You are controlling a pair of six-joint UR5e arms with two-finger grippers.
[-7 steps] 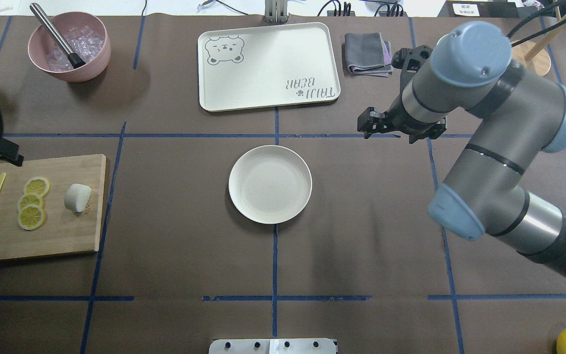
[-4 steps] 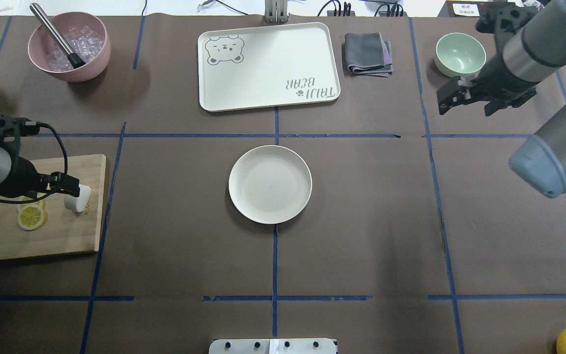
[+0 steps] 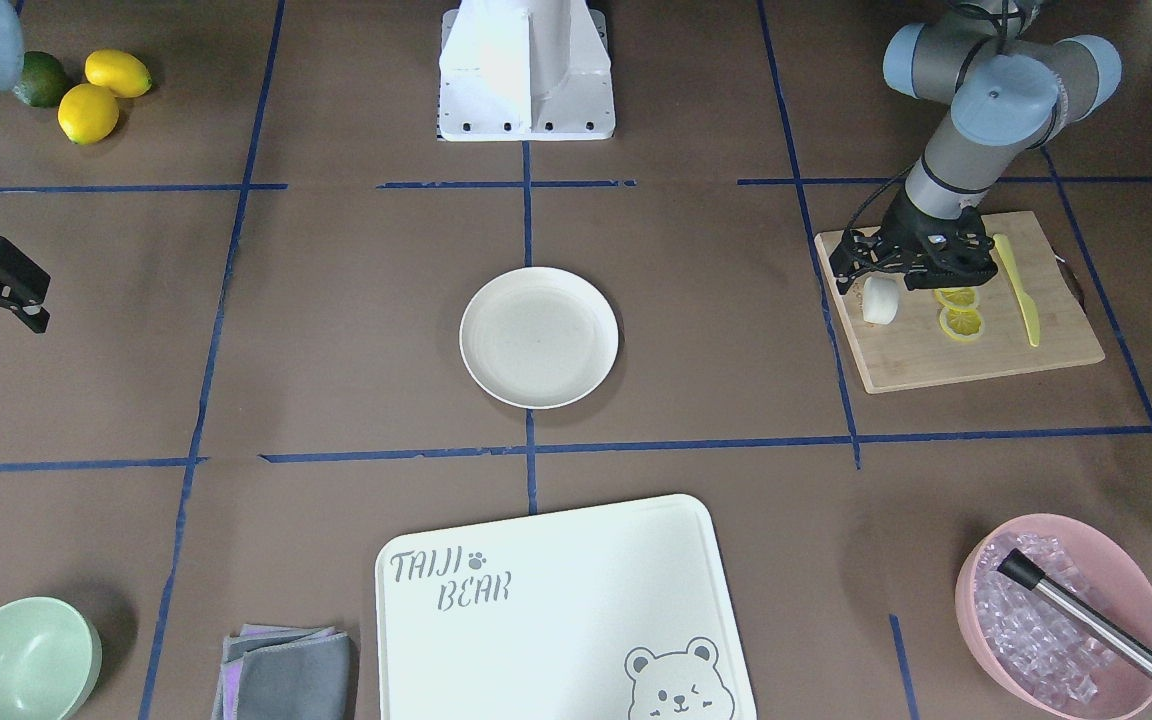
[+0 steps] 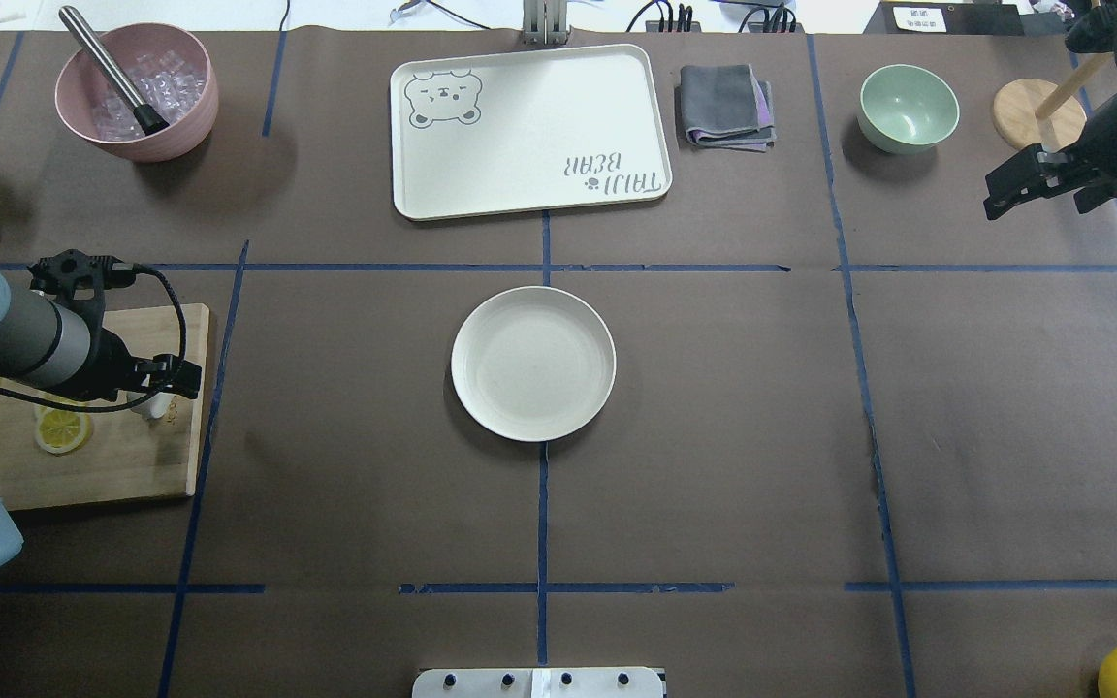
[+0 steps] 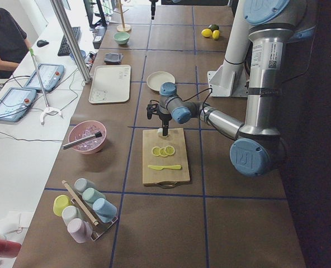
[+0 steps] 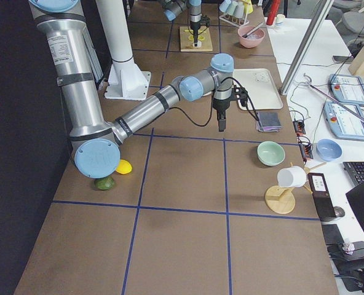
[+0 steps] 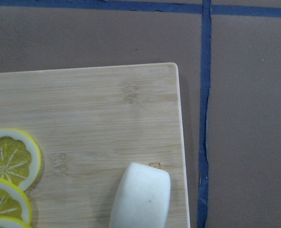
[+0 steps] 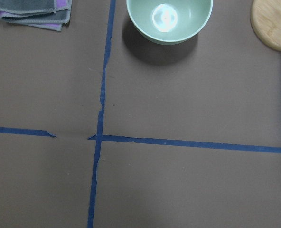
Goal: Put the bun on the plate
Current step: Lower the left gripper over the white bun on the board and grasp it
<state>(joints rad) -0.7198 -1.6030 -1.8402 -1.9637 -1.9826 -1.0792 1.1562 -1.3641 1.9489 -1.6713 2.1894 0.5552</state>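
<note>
The bun [image 3: 879, 299] is a small white lump lying on the wooden cutting board [image 3: 936, 360] near its edge toward the table's middle. In the left wrist view the bun [image 7: 141, 197] shows at the bottom of the frame. My left gripper [image 3: 871, 268] hangs just above the bun, pointing down, open, holding nothing. From overhead the left gripper [image 4: 171, 380] covers most of the bun. The cream plate [image 4: 532, 364] sits bare at the table's middle, well to the right of the board. My right gripper [image 4: 1005, 192] is open and high at the far right.
Lemon slices [image 3: 958, 310] and a yellow knife [image 3: 1021, 290] share the board. At the far edge stand a pink bowl [image 4: 137, 92] of ice with a metal tool, the bear board [image 4: 529, 131], a grey cloth [image 4: 725, 105], a green bowl [image 4: 908, 107] and a wooden stand [image 4: 1038, 111].
My left arm came in from the left over the board and now covers the bun. The right arm swung away to the far right, uncovering the green bowl.
</note>
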